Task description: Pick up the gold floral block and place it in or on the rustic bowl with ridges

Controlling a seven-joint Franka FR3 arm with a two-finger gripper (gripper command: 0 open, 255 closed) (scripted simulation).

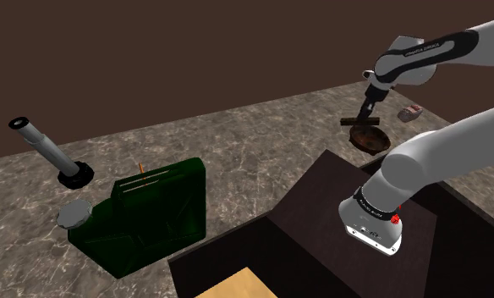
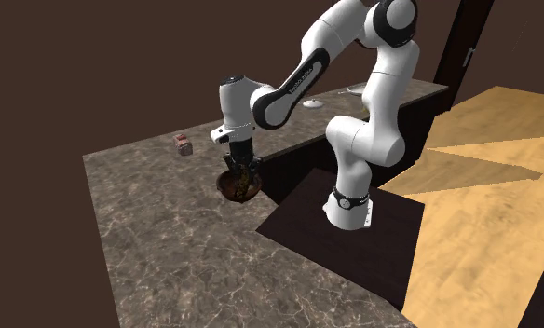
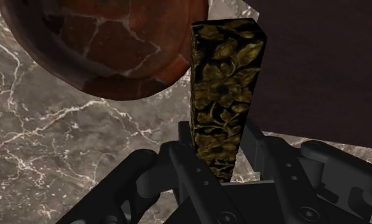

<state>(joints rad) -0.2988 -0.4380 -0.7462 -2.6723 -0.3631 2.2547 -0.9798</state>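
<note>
A tall block [image 3: 224,89] with a gold floral pattern on black stands clasped between my black fingers [image 3: 181,149]; my gripper [image 3: 218,145] is shut on its lower end. The bowl [image 3: 114,44], reddish-brown with pale crack lines, lies just beyond and beside the block's tip. In the shoulder view the gripper [image 1: 366,113] hangs over the bowl [image 1: 370,139] with the block [image 1: 360,123] crosswise just above its rim. The second exterior view has the gripper [image 2: 241,158] pointing down, the block [image 2: 248,175] just above the bowl's rim.
A dark green jerry can [image 1: 150,216] and a grey cylinder on a black base [image 1: 49,148] stand at the shoulder view's left. A small pinkish object [image 1: 413,113] lies beyond the bowl. The dark stand [image 1: 321,229] borders the marble counter [image 2: 168,242].
</note>
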